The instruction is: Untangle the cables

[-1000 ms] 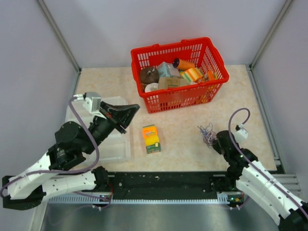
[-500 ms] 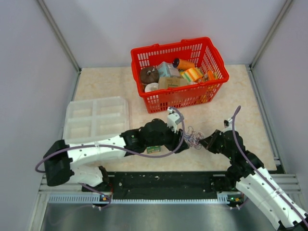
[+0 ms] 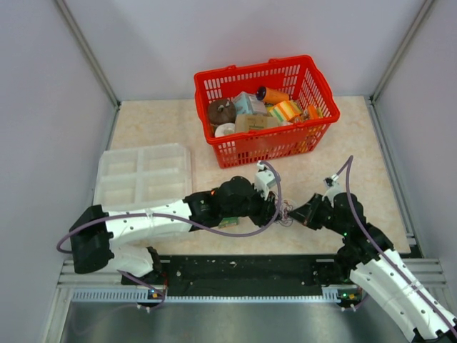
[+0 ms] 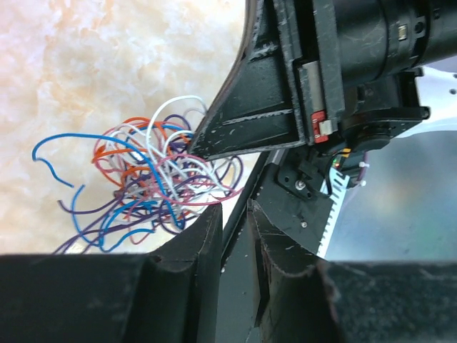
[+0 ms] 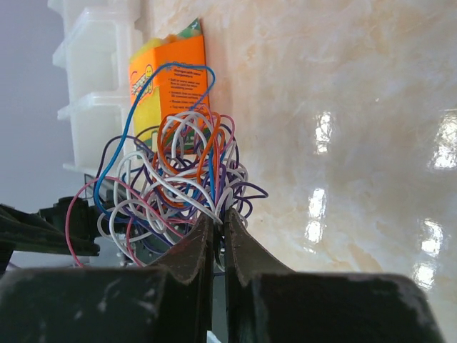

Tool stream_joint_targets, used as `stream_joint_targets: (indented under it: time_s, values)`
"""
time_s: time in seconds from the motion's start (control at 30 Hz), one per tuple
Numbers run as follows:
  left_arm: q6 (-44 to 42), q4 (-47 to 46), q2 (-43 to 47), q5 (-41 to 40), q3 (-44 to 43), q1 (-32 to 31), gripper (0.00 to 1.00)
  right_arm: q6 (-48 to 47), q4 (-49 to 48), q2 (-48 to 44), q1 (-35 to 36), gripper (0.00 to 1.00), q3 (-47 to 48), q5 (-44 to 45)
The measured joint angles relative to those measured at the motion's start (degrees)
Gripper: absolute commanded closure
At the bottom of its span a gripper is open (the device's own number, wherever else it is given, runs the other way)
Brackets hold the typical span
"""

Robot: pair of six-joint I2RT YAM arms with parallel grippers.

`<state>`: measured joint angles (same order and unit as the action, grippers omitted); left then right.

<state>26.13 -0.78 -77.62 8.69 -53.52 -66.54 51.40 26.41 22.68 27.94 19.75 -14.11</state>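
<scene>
One second on: logging left gripper (image 3: 275, 212) swinging over from the tray (image 3: 143, 175) at far left, now touching the cables (image 3: 285, 210), bunched near table centre. Seeing right gripper (image 3: 297, 212) pinching strands, jaws almost together. Failing to tell whether the narrow left jaws are gripping anything. Judging: getting set for pulling apart.

White arms (image 3: 143, 223), black joints, lilac hoses (image 3: 347, 175)

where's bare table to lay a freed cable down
Free: the table right of the red basket, and the back-left corner between basket and clear tray. Crowded: front centre, where left gripper and right gripper meet at the cables.
</scene>
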Motion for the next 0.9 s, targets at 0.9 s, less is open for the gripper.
stream_joint_targets:
  time_s: [0.9]
  values:
    - [-2.0, 5.1, 1.4, -7.5, -0.3, 0.1, 0.67, -0.9, -0.7, 0.4, 0.0, 1.00, 0.2, -4.0]
